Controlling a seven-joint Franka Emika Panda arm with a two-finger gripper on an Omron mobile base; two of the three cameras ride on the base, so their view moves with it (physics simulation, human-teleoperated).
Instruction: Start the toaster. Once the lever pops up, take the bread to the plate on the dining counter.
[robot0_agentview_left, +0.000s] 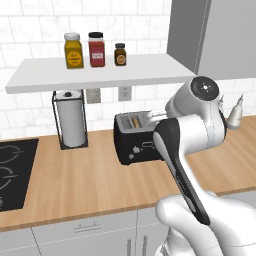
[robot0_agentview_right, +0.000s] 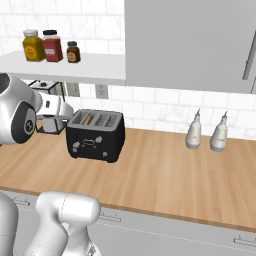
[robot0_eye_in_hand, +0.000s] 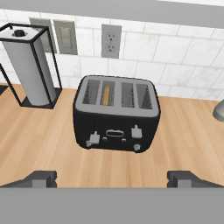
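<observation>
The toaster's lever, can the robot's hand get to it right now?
Probably yes. The open gripper faces the toaster front-on, and the wooden counter between them looks bare. The left lever faces the hand.

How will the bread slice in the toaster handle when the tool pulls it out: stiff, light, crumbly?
The bread is thin and stands on edge in its slot, so probably light and fairly stiff. Just a narrow top edge shows down in the slot, so the grip area looks small. Hard pinching may crush it.
</observation>
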